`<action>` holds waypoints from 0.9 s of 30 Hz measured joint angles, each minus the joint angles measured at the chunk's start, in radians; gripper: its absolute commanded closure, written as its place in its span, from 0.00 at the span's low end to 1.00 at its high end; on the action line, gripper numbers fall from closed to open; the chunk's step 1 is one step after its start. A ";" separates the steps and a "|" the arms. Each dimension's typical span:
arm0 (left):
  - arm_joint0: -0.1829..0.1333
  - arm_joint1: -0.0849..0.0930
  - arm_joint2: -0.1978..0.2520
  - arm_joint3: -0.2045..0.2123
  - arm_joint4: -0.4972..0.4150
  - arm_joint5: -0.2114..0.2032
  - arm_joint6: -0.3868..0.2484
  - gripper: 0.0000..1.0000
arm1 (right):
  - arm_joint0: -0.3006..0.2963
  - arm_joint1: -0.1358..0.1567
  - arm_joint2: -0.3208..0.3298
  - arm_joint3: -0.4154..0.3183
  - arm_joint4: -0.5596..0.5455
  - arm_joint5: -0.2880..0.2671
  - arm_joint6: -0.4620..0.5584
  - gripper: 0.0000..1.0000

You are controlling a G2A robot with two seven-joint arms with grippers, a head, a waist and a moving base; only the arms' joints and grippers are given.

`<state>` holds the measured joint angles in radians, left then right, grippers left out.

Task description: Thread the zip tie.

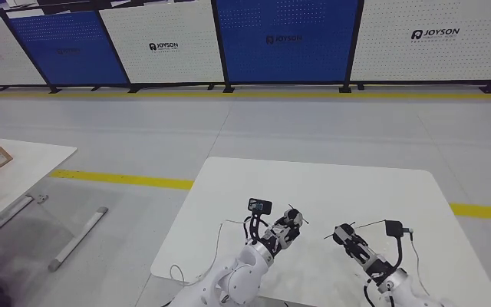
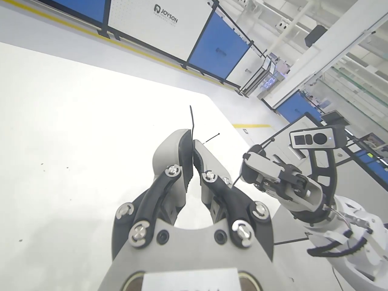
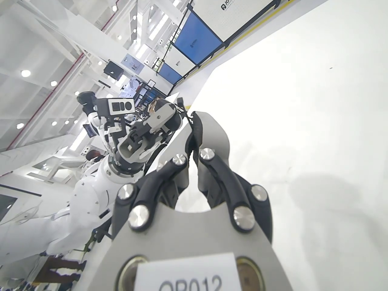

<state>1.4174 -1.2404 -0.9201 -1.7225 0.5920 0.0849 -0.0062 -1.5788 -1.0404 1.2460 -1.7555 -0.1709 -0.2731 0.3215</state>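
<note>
Left end effector and right end effector each clamp a separate zip tie, and I fear slight misalignment could buckle its tip instead of threading it.

Left gripper: above near half of desk, left of right gripper, apart.
Zip tie: between left fingers, end past tips.

Holds the left pincer shut, pads pressed flat together, aimed forward. Holds the right pincer shut likewise, near the left one yet apart, tips angled toward it. Stretches left arm and right arm forward, side by side.
</note>
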 measured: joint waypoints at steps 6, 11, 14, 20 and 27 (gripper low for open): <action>0.000 0.000 0.000 0.000 0.000 0.000 0.000 1.00 | 0.001 -0.012 -0.034 -0.002 -0.023 0.027 -0.084 1.00; 0.000 0.000 0.000 0.000 0.000 0.000 0.000 1.00 | 0.006 -0.037 -0.113 0.023 -0.085 0.012 -0.253 1.00; 0.000 0.000 0.000 0.000 0.000 0.000 0.000 1.00 | 0.008 -0.050 -0.151 0.041 -0.113 -0.010 -0.330 1.00; 0.000 0.000 0.000 0.000 0.000 0.000 0.000 1.00 | 0.009 -0.052 -0.155 0.046 -0.118 -0.007 -0.341 1.00; -0.009 -0.013 0.002 0.013 -0.048 0.114 0.000 1.00 | 0.009 -0.052 -0.155 0.046 -0.118 -0.007 -0.341 1.00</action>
<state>1.4080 -1.2536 -0.9177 -1.7095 0.5441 0.1986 -0.0064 -1.5697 -1.0923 1.0911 -1.7091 -0.2891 -0.2803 -0.0200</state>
